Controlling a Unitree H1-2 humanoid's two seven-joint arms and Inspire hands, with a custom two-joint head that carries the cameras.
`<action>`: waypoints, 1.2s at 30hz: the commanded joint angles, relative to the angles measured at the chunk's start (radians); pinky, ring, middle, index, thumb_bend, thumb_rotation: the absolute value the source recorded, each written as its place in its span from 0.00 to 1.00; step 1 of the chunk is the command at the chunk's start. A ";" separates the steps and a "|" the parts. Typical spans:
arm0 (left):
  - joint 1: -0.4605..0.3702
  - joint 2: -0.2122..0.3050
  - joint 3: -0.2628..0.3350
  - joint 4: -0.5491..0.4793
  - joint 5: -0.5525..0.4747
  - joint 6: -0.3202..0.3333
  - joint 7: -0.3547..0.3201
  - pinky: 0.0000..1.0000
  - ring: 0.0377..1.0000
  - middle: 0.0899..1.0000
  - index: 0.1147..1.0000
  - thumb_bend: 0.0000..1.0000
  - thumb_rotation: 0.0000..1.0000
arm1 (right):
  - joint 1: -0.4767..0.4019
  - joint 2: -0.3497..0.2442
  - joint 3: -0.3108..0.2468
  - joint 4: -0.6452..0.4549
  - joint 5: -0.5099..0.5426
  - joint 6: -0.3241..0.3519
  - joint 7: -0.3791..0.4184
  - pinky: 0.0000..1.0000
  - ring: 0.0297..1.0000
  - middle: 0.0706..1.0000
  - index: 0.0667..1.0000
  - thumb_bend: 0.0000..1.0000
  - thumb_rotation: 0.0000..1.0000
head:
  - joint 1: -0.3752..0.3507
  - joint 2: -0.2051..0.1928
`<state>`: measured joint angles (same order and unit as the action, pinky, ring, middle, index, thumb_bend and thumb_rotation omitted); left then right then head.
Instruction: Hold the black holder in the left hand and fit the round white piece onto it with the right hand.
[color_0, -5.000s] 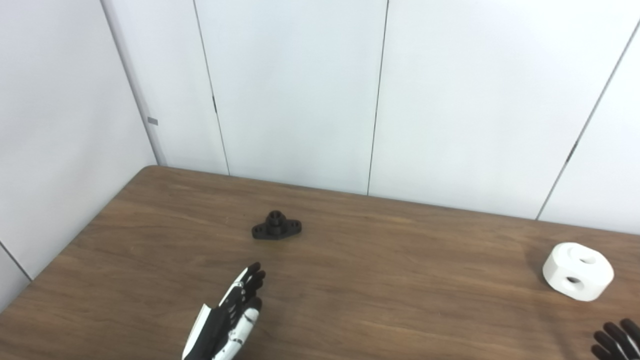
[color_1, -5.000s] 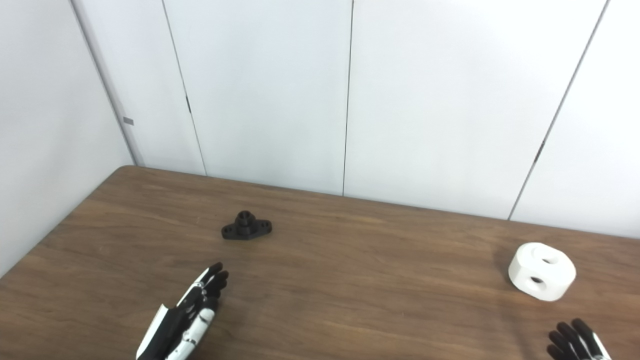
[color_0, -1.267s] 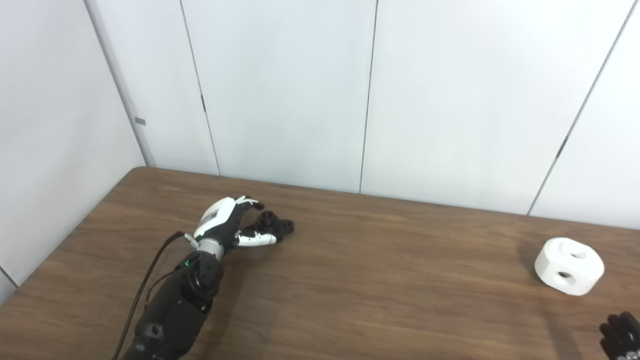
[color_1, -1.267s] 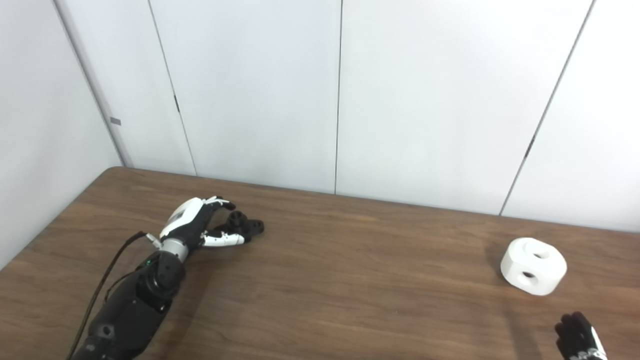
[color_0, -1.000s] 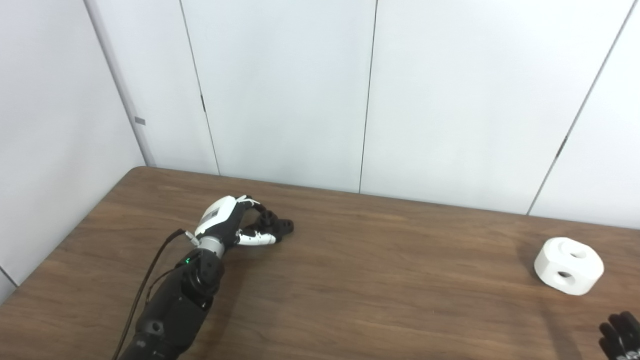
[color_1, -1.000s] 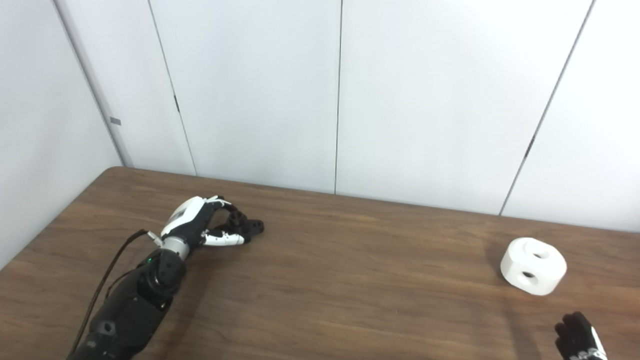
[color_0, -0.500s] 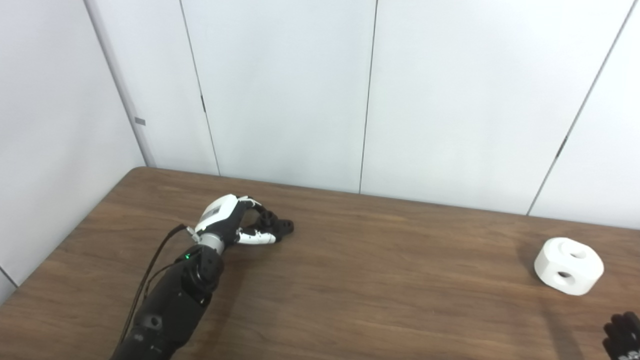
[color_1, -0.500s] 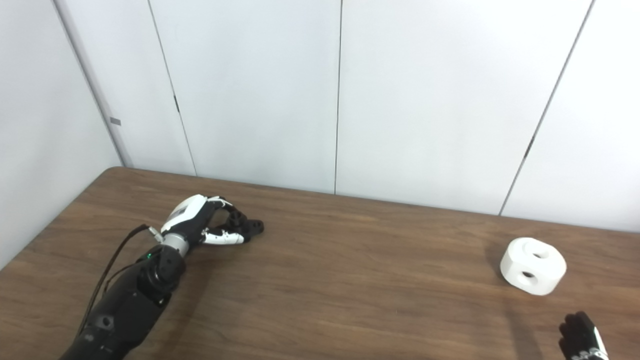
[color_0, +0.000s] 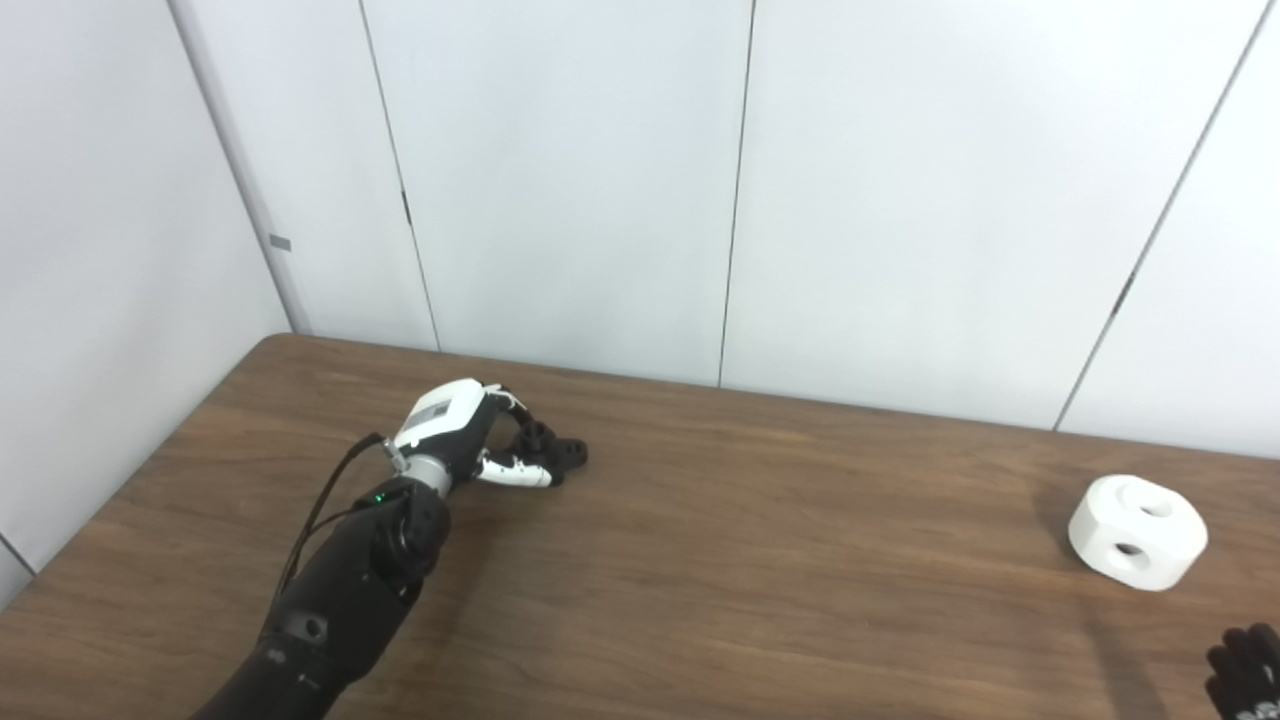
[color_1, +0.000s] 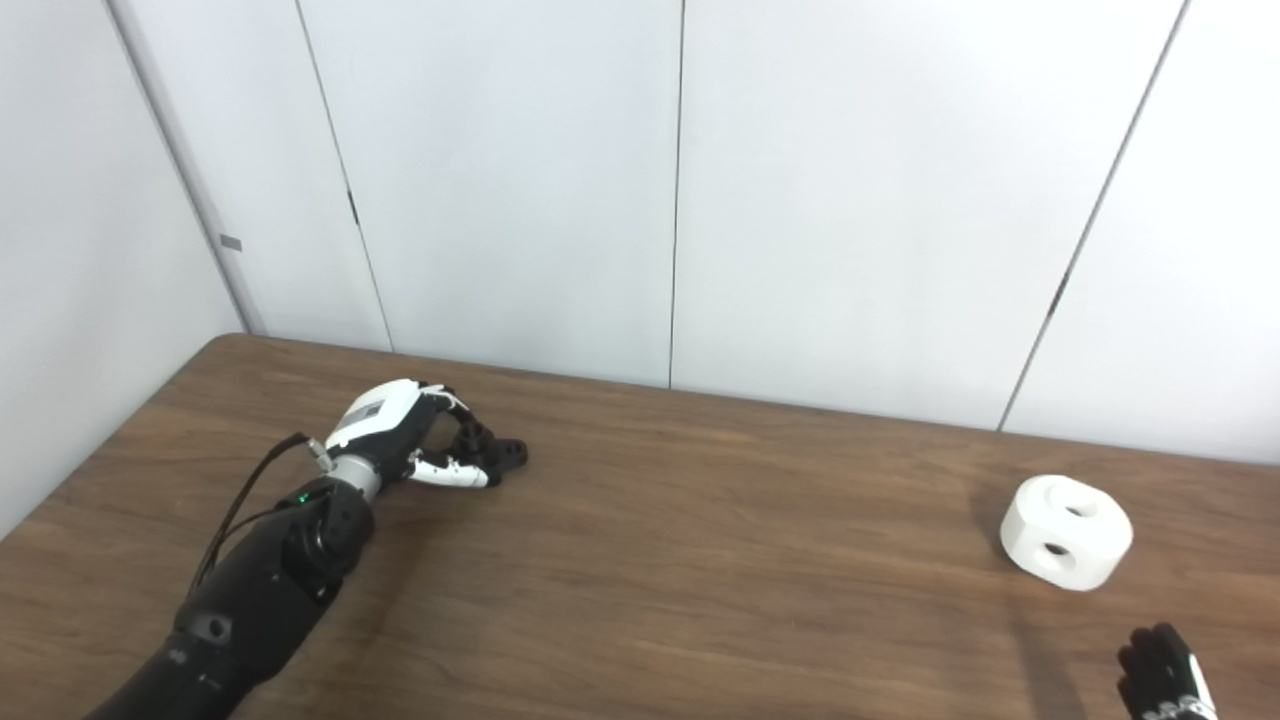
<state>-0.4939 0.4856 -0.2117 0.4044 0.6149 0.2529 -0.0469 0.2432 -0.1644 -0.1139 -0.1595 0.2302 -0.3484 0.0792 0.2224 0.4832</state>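
Reaching in from the near left edge of the wooden table (color_0: 700, 560), the black left arm stretches toward the far left part of the tabletop, where the left hand (color_0: 455, 432) has its fingers (color_0: 512, 408) curled over the top of the black holder (color_0: 560, 455) and its white thumb (color_0: 510, 474) pressed along the holder's near side. The hand is grasping the holder, which appears to sit on the wood or just off it; the views do not settle which. One flat lobe of the holder sticks out to the right of the fingers, and its raised round middle shows between fingers and thumb. A cable (color_1: 245, 500) loops along the wrist, beside a small green light. Far across the table, near the right edge, the round white piece (color_1: 1066, 545) lies on the wood with one hole facing up and another in its near side. It is well apart from the holder. The right hand (color_1: 1160, 682) shows only as dark fingertips at the near right corner, close to the white piece but not touching it, and whether it is spread or clenched cannot be told. White wall panels (color_0: 560, 180) stand behind the table.
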 joint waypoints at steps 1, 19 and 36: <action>-0.067 0.053 -0.014 0.011 0.041 -0.012 0.005 1.00 1.00 0.93 0.62 0.81 0.27 | -0.028 0.044 0.012 0.266 -0.014 -0.017 0.002 1.00 0.96 0.96 0.96 0.60 0.95 | 0.001 0.000; -0.057 0.047 0.002 0.014 0.007 -0.034 0.015 1.00 0.98 0.86 0.42 0.52 0.06 | -0.028 0.040 0.007 0.265 -0.020 -0.026 -0.001 0.99 0.96 0.95 0.96 0.59 0.94 | -0.001 0.010; -0.026 0.057 -0.004 -0.031 0.020 -0.037 0.008 0.98 0.93 0.81 0.42 0.52 0.05 | -0.024 0.049 0.014 0.239 -0.052 -0.004 -0.018 1.00 0.97 0.96 0.96 0.63 0.94 | -0.034 0.025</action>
<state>-0.4956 0.4902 -0.2150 0.4128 0.6125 0.2308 -0.0388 0.2428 -0.1640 -0.1126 -0.1594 0.2077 -0.3482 0.0745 0.1872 0.5077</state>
